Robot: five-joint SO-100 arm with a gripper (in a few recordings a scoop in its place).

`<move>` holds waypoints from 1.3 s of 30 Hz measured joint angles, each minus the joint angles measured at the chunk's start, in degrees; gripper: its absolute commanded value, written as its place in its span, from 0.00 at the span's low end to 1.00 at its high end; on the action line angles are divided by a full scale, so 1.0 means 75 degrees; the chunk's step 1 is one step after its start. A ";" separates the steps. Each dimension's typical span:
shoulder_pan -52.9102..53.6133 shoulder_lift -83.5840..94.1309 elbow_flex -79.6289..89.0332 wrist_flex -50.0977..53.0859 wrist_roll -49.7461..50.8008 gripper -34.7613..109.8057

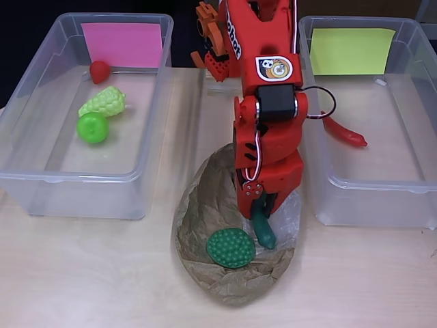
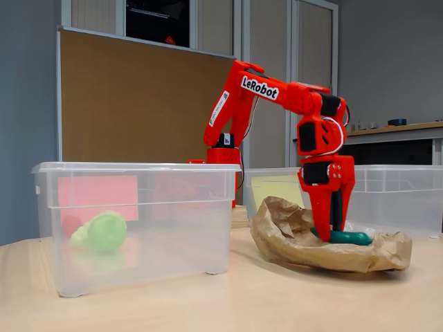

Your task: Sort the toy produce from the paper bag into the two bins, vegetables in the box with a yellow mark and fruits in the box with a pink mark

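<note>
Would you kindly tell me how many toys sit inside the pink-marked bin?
3: a red fruit by the pink label, pale green bumpy fruit mid-bin, and round green fruit beside it.

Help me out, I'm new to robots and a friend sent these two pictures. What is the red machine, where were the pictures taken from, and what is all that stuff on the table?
The red machine is a small robot arm with a two-finger gripper at its end. One picture looks straight down from above; the other is taken from the side, near table height.

On the table lies a crumpled paper bag between two clear bins. The bin with the pink mark holds a small red toy, a pale green bumpy one and a round green one. The bin with the yellow mark holds a long red toy, perhaps a chilli.

The gripper reaches into the bag, its fingers around a dark green long toy. Whether it grips firmly is hard to tell. A round dark green bumpy toy lies beside it.
</note>
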 measured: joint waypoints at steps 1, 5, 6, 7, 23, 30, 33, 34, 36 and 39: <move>0.0023 0.0047 -0.0117 0.0270 -0.0082 0.26; 0.0117 0.0187 -0.1113 0.1582 -0.0539 0.26; 0.0117 0.0187 -0.1465 0.1922 -0.0574 0.26; 0.0094 0.0199 -0.1828 0.2391 -0.0598 0.26; -0.1770 0.3633 -0.1102 0.5332 0.1336 0.27; -0.3809 0.5133 0.0656 0.5168 0.4184 0.27; -0.4805 0.5637 0.1547 0.4629 0.5613 0.27; -0.5156 0.5824 0.1875 0.4453 0.6129 0.27; -0.5930 0.6152 0.2508 0.3984 0.7207 0.27; -0.7008 0.6586 0.3621 0.3164 0.8836 0.27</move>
